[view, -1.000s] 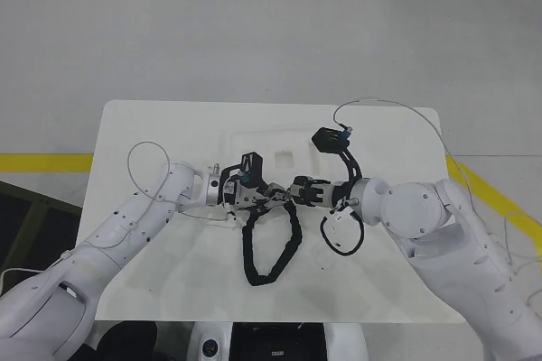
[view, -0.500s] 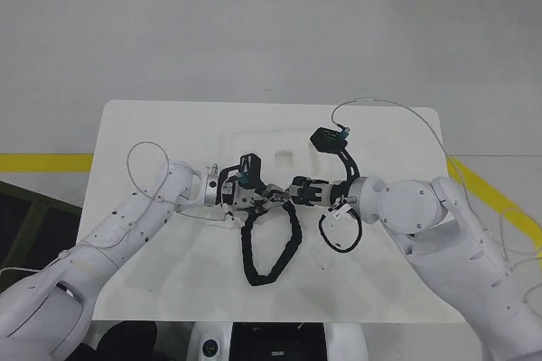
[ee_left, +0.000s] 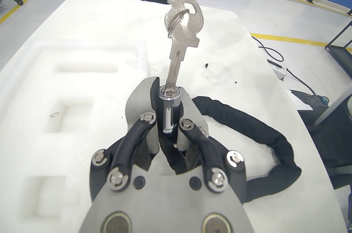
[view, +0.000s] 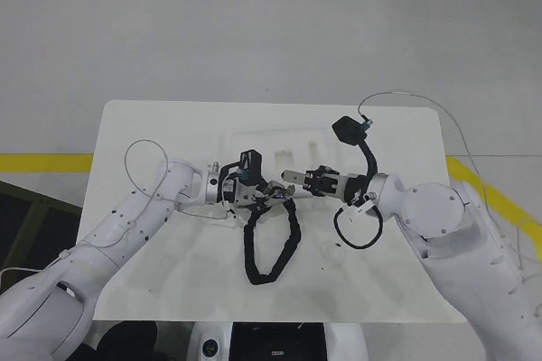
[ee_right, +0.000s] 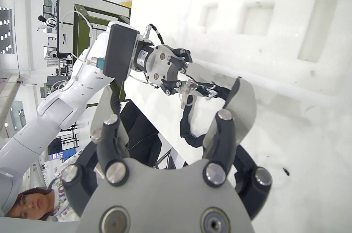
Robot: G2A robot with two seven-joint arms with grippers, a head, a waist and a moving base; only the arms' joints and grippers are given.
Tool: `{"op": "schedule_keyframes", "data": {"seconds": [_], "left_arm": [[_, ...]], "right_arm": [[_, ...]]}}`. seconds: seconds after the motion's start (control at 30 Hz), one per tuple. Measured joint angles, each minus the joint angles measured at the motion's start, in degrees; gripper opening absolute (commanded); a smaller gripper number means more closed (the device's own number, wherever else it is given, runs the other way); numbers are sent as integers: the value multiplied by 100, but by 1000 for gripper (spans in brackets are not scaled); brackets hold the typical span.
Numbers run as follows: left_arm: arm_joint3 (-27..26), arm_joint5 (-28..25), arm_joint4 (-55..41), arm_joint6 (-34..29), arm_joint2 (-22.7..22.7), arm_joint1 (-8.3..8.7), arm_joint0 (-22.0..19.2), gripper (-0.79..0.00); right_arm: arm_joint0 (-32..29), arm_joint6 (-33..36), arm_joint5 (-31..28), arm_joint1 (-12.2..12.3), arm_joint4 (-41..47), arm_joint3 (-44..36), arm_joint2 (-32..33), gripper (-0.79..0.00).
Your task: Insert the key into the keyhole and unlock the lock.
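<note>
Key thin, rigid, likely slick metal, seated in lock; pinch flat bow, end farthest from lock. Left gripper clamps lock; right gripper spread empty, near lock.

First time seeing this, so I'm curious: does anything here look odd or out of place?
The key stands unheld in the keyhole of the lock, seemingly leaning; small black specks litter the table.

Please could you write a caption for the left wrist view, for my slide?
Left gripper clamps the lock cylinder, the key standing in its keyhole; the black chain trails across the table.
</note>
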Motion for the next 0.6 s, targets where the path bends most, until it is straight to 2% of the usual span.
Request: {"op": "schedule_keyframes", "data": {"seconds": [0.27, 0.43, 0.6], "left_arm": [[40, 0, -516, 129, 311, 63, -62, -785], [23, 0, -1014, 249, 770, 83, -251, -785], [55, 0, -1462, 412, 1333, 107, -553, -785]], "right_arm": [[-525, 83, -1242, 118, 177, -4, 637, 0], [-789, 23, -2095, 165, 163, -6, 854, 0], [-942, -25, -2418, 189, 312, 104, 1005, 0]]}}
